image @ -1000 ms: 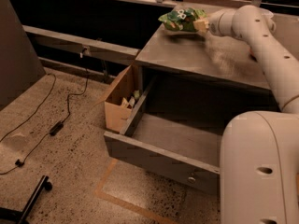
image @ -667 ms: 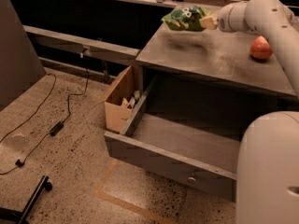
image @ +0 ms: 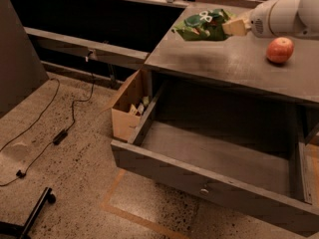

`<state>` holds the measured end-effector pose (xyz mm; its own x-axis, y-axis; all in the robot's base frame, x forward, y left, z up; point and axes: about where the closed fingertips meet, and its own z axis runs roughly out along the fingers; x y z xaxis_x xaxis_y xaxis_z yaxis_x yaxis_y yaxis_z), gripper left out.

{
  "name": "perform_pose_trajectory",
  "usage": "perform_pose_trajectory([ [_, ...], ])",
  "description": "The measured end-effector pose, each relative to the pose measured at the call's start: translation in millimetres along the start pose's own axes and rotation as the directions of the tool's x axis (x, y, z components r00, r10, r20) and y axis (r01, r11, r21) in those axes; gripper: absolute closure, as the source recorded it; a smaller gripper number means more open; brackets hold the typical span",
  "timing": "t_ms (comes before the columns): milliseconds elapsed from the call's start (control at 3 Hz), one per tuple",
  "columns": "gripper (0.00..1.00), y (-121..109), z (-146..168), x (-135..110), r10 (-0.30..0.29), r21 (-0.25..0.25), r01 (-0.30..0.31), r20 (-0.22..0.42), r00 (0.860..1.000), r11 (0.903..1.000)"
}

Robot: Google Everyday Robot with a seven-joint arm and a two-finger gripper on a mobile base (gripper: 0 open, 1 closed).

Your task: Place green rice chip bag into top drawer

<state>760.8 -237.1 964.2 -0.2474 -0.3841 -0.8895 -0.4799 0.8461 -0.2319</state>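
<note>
Holding the green rice chip bag [image: 202,26] by its right end, my gripper [image: 232,27] is closed on it at the far side of the grey table [image: 219,66], near the back left corner of the top as the camera sees it. The bag sticks out to the left from my fingers, crinkled, with its white letters facing up; it hangs in the air, clear of the table top. The red-orange apple [image: 279,50] sits on the table top to the right of the bag, apart from it and just below my white arm [image: 284,13]. The top drawer [image: 199,178] is pulled out wide toward the camera, well below the bag. A brown cardboard box [image: 124,119] stands on the floor just beside the left side of the drawer. A black cable [image: 60,136] lies on the floor further left.
</note>
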Motion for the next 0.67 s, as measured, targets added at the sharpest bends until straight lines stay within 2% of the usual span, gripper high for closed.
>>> perform_pose_trajectory([
  [333, 1.00, 21.5, 8.9, 30.0, 0.008, -0.037, -0.010, -0.053, 0.999, 0.9993],
  [667, 1.00, 23.8, 6.9, 30.5, 0.008, -0.041, -0.010, -0.054, 0.999, 0.9991],
])
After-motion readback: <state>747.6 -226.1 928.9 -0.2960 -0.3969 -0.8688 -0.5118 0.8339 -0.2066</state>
